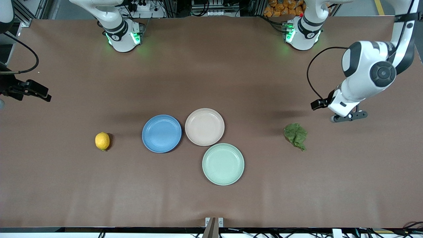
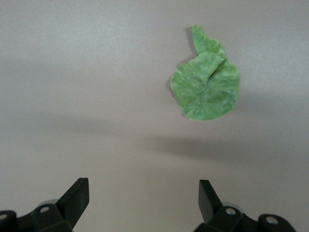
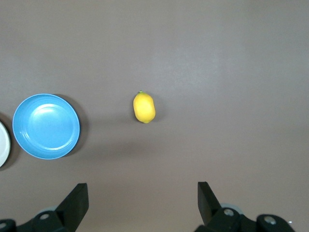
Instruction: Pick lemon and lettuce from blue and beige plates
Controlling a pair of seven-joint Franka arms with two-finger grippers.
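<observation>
The lemon [image 1: 102, 141] lies on the bare table beside the blue plate [image 1: 161, 133], toward the right arm's end; it also shows in the right wrist view [image 3: 144, 107]. The lettuce [image 1: 295, 135] lies on the bare table toward the left arm's end, and shows in the left wrist view [image 2: 206, 82]. The blue plate and the beige plate [image 1: 204, 127] are both empty. My left gripper [image 1: 349, 116] is open and empty, up above the table beside the lettuce [image 2: 143, 193]. My right gripper [image 1: 43, 94] is open and empty, high over the right arm's end of the table [image 3: 142, 193].
An empty mint-green plate [image 1: 223, 164] touches the beige plate and lies nearer to the front camera. The blue plate [image 3: 46, 126] and a sliver of the beige plate [image 3: 3, 145] show in the right wrist view. The brown table cover [image 1: 211, 66] is bare elsewhere.
</observation>
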